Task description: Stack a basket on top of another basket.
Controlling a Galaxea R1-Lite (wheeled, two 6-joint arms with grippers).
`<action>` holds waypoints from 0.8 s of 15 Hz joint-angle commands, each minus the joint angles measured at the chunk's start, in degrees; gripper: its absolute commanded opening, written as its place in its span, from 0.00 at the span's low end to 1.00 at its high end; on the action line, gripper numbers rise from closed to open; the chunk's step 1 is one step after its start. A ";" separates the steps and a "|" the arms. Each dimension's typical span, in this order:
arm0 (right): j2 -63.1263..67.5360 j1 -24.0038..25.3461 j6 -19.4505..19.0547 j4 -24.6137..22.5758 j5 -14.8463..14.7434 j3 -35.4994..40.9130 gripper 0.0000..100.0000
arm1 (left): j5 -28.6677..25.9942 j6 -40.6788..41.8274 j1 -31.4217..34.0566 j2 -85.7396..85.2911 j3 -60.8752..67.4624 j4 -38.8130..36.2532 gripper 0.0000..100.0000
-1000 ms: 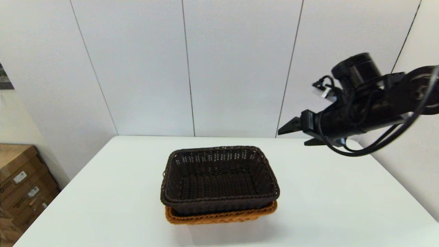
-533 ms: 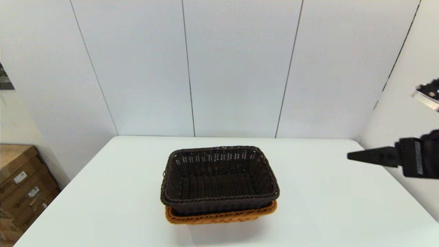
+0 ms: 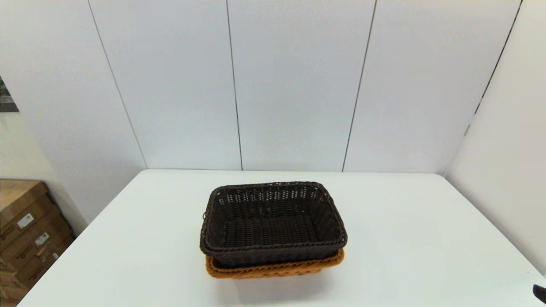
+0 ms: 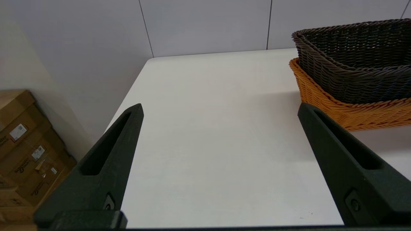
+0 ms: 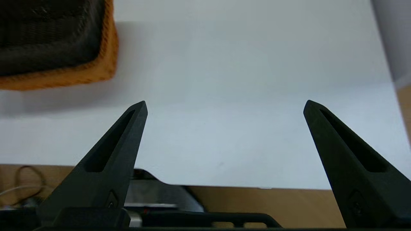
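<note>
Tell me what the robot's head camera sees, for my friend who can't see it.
A dark brown wicker basket sits nested inside a shallower orange wicker basket, in the middle of a white table. Grey wall panels stand behind, and cardboard boxes sit at far left.

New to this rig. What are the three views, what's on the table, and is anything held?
It is a two-armed robot at a white table. One picture looks down from its head; the other two come from cameras on each wrist, so the black prongs are that arm's own fingers. On the table, a dark brown wicker basket sits nested in an orange wicker basket. Cardboard boxes stand beside the table. The left end effector and the right end effector are both open, away from the baskets, holding nothing.
</note>
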 commanded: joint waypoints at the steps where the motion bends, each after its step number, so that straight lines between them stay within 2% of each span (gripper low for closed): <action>1: -17.35 -2.09 -7.98 0.42 -0.08 9.78 1.00 | 0.01 0.01 -0.04 -0.02 0.00 -0.01 1.00; 2: -20.34 -2.36 -9.91 1.74 -0.26 11.18 1.00 | 0.01 0.01 -0.04 -0.02 0.00 -0.01 1.00; 4: -23.59 -2.71 -11.05 3.23 -0.35 11.45 1.00 | 0.01 0.01 -0.04 -0.02 0.00 -0.01 1.00; 12: -33.26 -3.59 -10.52 1.91 -0.35 15.84 1.00 | 0.01 0.01 0.05 -0.02 0.00 -0.01 1.00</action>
